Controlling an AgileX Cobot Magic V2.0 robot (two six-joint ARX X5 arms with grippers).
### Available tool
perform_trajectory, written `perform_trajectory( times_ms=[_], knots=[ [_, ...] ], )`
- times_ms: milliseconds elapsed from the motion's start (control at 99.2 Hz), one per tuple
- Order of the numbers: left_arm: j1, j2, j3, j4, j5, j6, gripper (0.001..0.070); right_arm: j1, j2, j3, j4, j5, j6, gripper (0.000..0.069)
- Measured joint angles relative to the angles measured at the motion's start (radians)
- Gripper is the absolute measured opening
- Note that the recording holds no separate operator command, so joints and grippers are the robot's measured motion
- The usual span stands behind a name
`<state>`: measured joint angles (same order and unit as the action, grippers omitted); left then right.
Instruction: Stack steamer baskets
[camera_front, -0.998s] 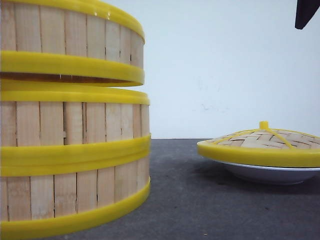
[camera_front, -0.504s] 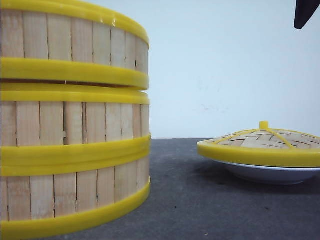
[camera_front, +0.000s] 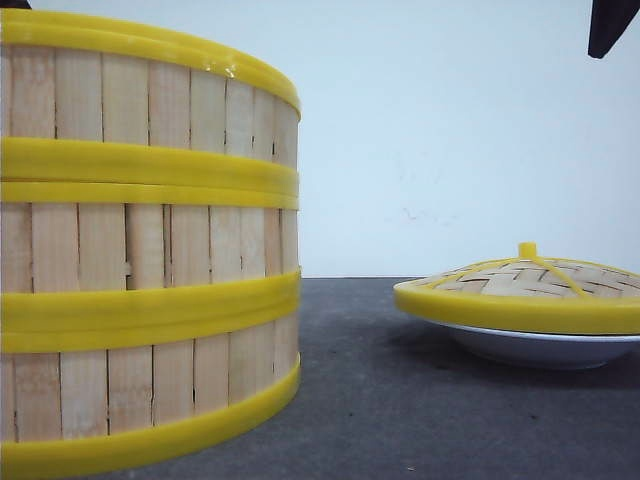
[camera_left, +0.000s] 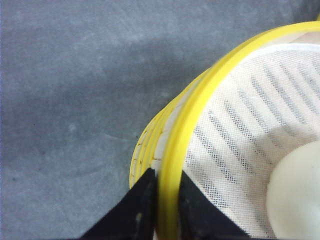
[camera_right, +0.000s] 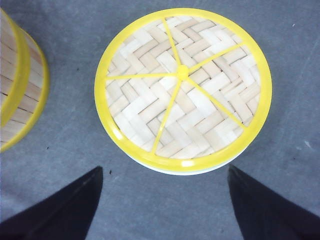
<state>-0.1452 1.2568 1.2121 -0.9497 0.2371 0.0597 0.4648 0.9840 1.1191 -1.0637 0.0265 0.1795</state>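
Three steamer baskets stand in one stack at the left of the front view: the top basket (camera_front: 150, 100), the middle one (camera_front: 150, 245) and the bottom one (camera_front: 150, 385), rims touching. My left gripper (camera_left: 166, 177) is shut on the top basket's yellow rim (camera_left: 200, 105), one finger outside the wall and one inside. White mesh cloth (camera_left: 250, 120) lines that basket, with a pale round object (camera_left: 297, 195) on it. My right gripper (camera_right: 165, 175) hangs open above the dark mat, near the lid, with nothing between its fingers.
A domed woven lid (camera_front: 530, 285) (camera_right: 182, 87) with yellow rim and knob rests on a white shallow plate (camera_front: 545, 345) at the right. Part of the stack (camera_right: 20, 85) shows in the right wrist view. A dark grey mat (camera_front: 400, 400) covers the table.
The top basket has come down from a tilted hover onto the middle basket; the gap between their rims has closed. The lid and plate have not moved.
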Motion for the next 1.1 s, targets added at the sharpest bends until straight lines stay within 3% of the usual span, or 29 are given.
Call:
perform_trajectory(
  times_ms=[292, 484, 585, 1099],
  knots=[
    [0.0, 0.0, 0.0, 0.0, -0.002, 0.001, 0.0042, 0.0, 0.0, 0.0, 0.008, 0.0, 0.0, 0.0491],
    [0.0, 0.0, 0.0, 0.019, -0.002, 0.0, 0.0216, 0.0, 0.0, -0.001, 0.03, 0.024, 0.0, 0.0491],
    [0.0, 0.0, 0.0, 0.021, -0.002, -0.001, 0.0257, 0.0, 0.0, -0.003, 0.049, 0.055, 0.0, 0.0491],
    [0.0, 0.0, 0.0, 0.027, -0.002, -0.012, 0.0267, -0.077, 0.102, -0.121, 0.288, 0.001, -0.037, 0.0483]
  ],
)
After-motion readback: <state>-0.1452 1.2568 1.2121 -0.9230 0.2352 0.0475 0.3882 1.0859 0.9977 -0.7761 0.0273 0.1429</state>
